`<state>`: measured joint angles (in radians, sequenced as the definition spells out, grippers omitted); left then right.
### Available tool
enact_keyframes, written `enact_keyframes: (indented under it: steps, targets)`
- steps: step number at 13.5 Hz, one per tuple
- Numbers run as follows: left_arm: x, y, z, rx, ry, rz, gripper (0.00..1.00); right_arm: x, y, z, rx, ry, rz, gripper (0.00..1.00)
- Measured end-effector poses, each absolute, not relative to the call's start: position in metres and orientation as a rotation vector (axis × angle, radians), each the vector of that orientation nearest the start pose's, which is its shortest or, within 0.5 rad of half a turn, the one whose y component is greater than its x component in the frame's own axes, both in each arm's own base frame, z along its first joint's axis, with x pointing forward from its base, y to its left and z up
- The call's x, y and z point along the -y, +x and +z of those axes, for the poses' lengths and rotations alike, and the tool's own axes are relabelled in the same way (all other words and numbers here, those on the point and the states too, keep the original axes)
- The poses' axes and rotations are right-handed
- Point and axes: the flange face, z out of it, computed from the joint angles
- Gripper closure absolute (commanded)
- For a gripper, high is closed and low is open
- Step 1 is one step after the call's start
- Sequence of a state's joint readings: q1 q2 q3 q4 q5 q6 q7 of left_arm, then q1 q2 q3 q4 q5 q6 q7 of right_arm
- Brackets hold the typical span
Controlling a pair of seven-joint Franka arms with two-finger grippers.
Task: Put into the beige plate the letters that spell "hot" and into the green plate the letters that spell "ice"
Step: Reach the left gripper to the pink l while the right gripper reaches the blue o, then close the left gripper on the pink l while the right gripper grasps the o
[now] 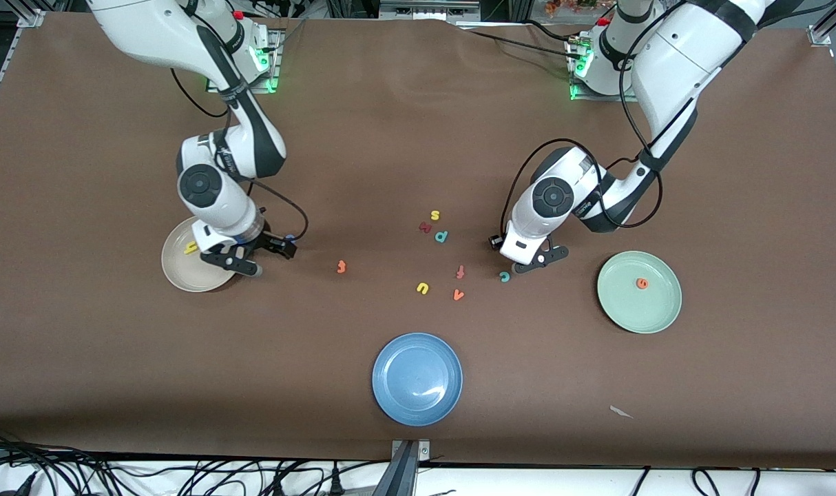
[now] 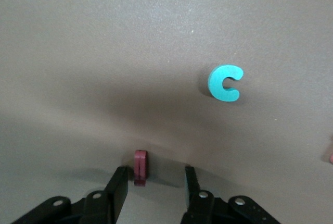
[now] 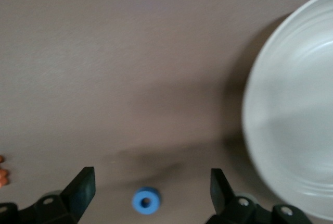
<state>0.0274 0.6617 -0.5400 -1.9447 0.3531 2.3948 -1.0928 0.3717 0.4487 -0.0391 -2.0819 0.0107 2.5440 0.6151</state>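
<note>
Two grippers are low over the table. The right gripper (image 3: 151, 182) has its fingers spread wide, and the blue o (image 3: 146, 201) lies flat on the table between them, touched by neither; in the front view only a sliver of blue shows at the claw, just beside the beige plate (image 1: 177, 272). A yellow h (image 1: 191, 247) lies in that plate, partly covered by the wrist. The orange t (image 1: 341, 266) lies on the table, well apart from the plate, toward the middle.

The left gripper (image 2: 153, 182) is partly closed, its fingers standing either side of the dark red i (image 2: 140, 167), which stands on edge. The i sits close against one finger, with a gap to the other; it is not pinched yet. In the front view the i is hidden under the claw. The teal c (image 1: 505, 276) lies on the table near the fingertips. The orange e (image 1: 642, 283) rests in the green plate (image 1: 659, 313).

Both wrist views cut off the fingers' upper parts.
</note>
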Motion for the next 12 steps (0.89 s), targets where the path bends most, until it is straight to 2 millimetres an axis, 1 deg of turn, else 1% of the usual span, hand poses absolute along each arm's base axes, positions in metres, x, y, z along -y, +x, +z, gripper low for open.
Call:
enact_keyframes:
  steps: [2, 3, 4, 6, 7, 8, 9, 10, 12]
  targets:
    - [0.289, 0.533, 0.171, 0.603, -3.084, 0.21, 0.59, -0.199, 0.551, 0.198, -0.45, -3.118, -0.007, 0.03]
    - [0.289, 0.533, 0.171, 0.604, -3.086, 0.207, 0.65, -0.199, 0.549, 0.193, -0.446, -3.123, 0.004, 0.05]
    - [0.289, 0.533, 0.171, 0.604, -3.086, 0.207, 0.7, -0.2, 0.547, 0.189, -0.444, -3.127, 0.015, 0.09]
    - [0.29, 0.534, 0.172, 0.604, -3.091, 0.202, 0.78, -0.201, 0.544, 0.183, -0.438, -3.133, 0.03, 0.2]
    - [0.29, 0.534, 0.172, 0.604, -3.091, 0.202, 0.8, -0.202, 0.542, 0.18, -0.435, -3.136, 0.038, 0.23]
    - [0.29, 0.534, 0.173, 0.605, -3.092, 0.201, 0.83, -0.203, 0.54, 0.179, -0.431, -3.138, 0.044, 0.25]
    - [0.29, 0.534, 0.173, 0.6, -3.091, 0.197, 0.84, -0.204, 0.538, 0.177, -0.427, -3.141, 0.049, 0.28]
    - [0.29, 0.534, 0.173, 0.585, -3.09, 0.186, 0.86, -0.204, 0.536, 0.176, -0.424, -3.142, 0.054, 0.29]
    - [0.29, 0.534, 0.173, 0.568, -3.089, 0.174, 0.93, -0.204, 0.536, 0.175, -0.424, -3.143, 0.056, 0.29]
